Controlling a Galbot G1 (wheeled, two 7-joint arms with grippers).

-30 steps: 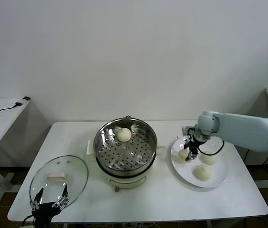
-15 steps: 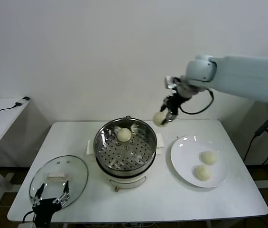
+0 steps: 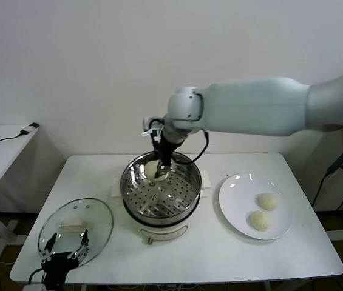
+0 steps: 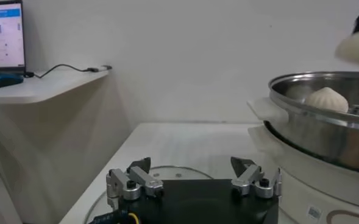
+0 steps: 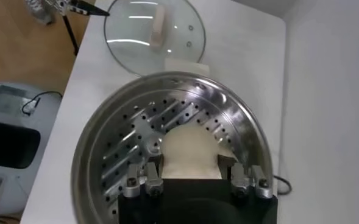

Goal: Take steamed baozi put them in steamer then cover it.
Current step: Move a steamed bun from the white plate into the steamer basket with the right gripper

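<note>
Since half a second earlier, the right gripper (image 3: 161, 171) had swung from above the plate's side to over the steamer (image 3: 160, 193), carrying a baozi (image 5: 190, 153) clamped between its fingers (image 5: 150, 176) still above the rim. Nearest the robot, the left gripper (image 3: 64, 255) hung at the bench's (image 3: 220, 254) front edge, fingers apart, over the near rim of the cover (image 3: 75, 228), which lay flat on the bench beside the steamer. Another baozi (image 4: 326, 98) sat at the steamer's back. To the right, two baozi (image 3: 268, 201) remained on the white plate (image 3: 235, 209).
</note>
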